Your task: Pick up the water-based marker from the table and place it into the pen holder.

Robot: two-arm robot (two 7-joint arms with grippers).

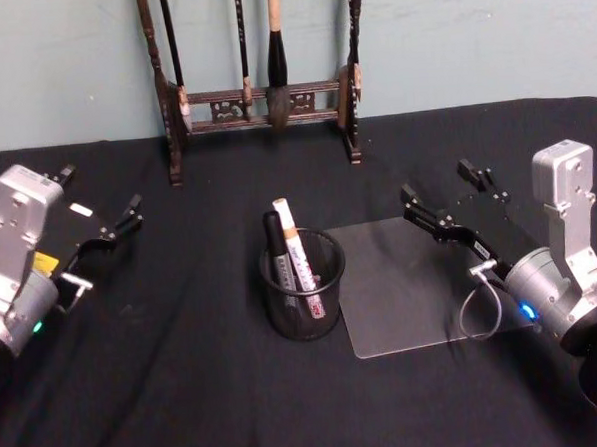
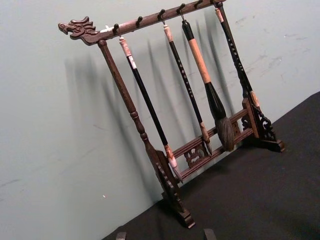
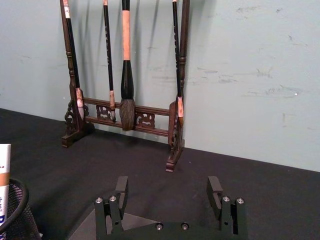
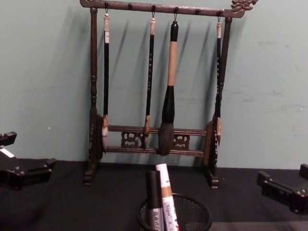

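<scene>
Right claw (image 1: 448, 201) hangs open and empty above the far edge of a clear mat (image 1: 407, 278), nothing between its jaws. Inward from it stands the holder (image 1: 302, 283), and the white marker (image 1: 295, 246) leans upright inside beside a black pen (image 1: 277, 247), resting on the rim. Looks like the job is done. Left claw (image 1: 119, 228), open too, idles well clear over the surface (image 1: 187, 390).

The pen holder (image 1: 303, 286) stands mid-table (image 1: 187, 390) with two markers (image 1: 292, 246) sticking up out of its mouth, narrowing the way in from above. Bare cloth lies open to its left, a clear mat to its right. The brush rack (image 1: 257, 95) blocks the far edge, well behind it.
</scene>
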